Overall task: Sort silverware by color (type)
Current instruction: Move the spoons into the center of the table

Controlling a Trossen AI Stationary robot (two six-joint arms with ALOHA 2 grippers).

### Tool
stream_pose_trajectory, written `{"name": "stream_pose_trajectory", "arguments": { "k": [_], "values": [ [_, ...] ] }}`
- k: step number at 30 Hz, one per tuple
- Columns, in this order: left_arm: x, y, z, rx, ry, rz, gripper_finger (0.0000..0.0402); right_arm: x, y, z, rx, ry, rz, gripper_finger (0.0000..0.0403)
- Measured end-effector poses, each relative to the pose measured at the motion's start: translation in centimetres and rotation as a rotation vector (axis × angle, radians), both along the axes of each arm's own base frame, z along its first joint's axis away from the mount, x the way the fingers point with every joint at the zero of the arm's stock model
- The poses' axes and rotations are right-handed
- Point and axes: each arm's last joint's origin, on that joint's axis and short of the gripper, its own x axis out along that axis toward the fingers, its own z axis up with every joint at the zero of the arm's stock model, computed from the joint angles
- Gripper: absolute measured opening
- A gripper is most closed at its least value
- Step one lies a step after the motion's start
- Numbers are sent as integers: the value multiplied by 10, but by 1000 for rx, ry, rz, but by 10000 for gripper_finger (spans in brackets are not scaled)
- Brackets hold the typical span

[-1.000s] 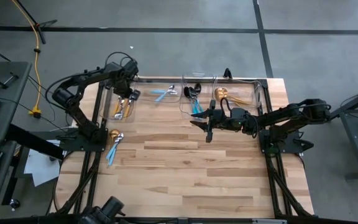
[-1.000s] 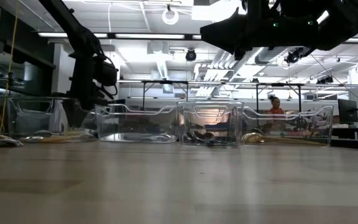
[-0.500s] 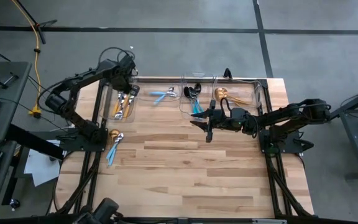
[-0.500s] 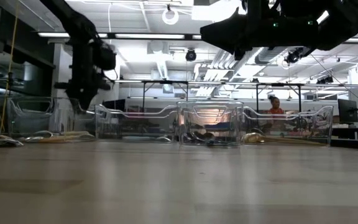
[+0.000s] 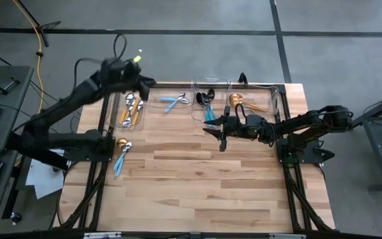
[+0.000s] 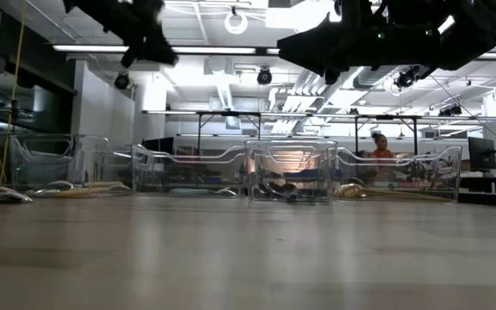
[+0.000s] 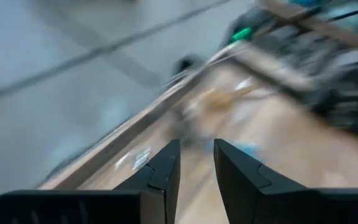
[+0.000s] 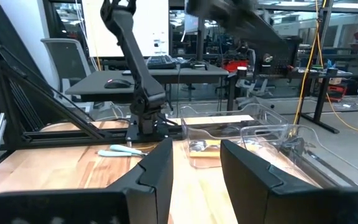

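Note:
Four clear bins [image 5: 192, 89] stand in a row along the table's far edge. From left to right they hold orange-handled silverware [image 5: 130, 109], light-blue-handled pieces [image 5: 172, 101], black pieces with blue handles [image 5: 207, 105] and gold pieces [image 5: 239, 101]. A gold spoon [image 5: 120, 143] and blue-handled pieces [image 5: 120, 161] lie flat on the table near its left edge. My left gripper [image 5: 146, 82] is high above the leftmost bin, blurred, open and empty [image 7: 196, 167]. My right gripper [image 5: 213, 133] hovers over the table's middle, just in front of the bins, open and empty [image 8: 196, 163].
The wooden table [image 5: 204, 192] has free room across its near half. The bins' clear walls [image 6: 289, 168] rise along the far edge. The right arm [image 6: 377, 30] hangs above the table's middle. A person [image 6: 380, 146] sits far off in the room behind.
My left gripper has risen out of the leftmost bin, going up fast and a little toward the far edge; it is now well above the bins. The right arm has kept still. The silverware lies as before.

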Motion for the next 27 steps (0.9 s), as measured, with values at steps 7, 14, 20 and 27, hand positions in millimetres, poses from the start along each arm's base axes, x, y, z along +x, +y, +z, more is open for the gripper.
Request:
{"name": "stream_pose_trajectory", "arguments": {
  "k": [7,14,20,27],
  "values": [
    [8,-66,-32,187,-334,-298,81,0,0,0,1,-1,0,119],
    [15,-107,-75,288,-503,-494,73,0,0,2,-1,-16,0,119],
    [21,-123,-90,348,-435,-466,69,0,0,2,-2,-19,0,119],
    [24,-132,-91,414,-418,-493,69,0,0,2,-3,-18,0,119]
  ]
}}
